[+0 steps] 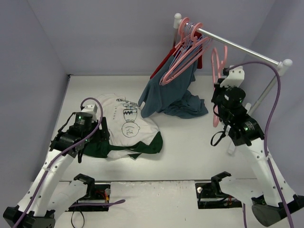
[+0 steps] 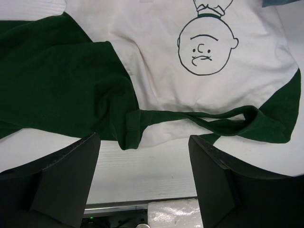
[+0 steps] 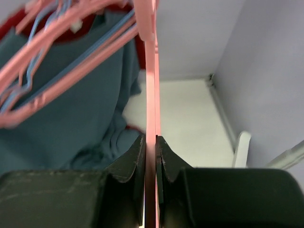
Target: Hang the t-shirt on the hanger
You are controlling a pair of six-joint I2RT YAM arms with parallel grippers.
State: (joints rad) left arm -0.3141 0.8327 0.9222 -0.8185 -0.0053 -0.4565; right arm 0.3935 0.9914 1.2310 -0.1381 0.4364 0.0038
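The cream-white t-shirt (image 1: pixel 126 124) with dark green sleeves lies crumpled on the table at the left, its cartoon face print up. It fills the top of the left wrist view (image 2: pixel 156 61). My left gripper (image 1: pixel 84 138) is open and empty, low over the shirt's near left edge; bare table shows between its fingers (image 2: pixel 142 164). My right gripper (image 1: pixel 218 99) is shut on a thin pink hanger (image 1: pixel 221 59) and holds it upright, edge-on, just under the rail. In the right wrist view the jaws (image 3: pixel 150 145) pinch the hanger's bar (image 3: pixel 151 95).
A metal rail (image 1: pixel 242 47) on white posts crosses the back right. Several pink hangers (image 1: pixel 187 52) hang at its left end. A blue-grey garment (image 1: pixel 171 97) droops from them onto the table, with a red hanger (image 1: pixel 166 59) behind. Walls close the left and back.
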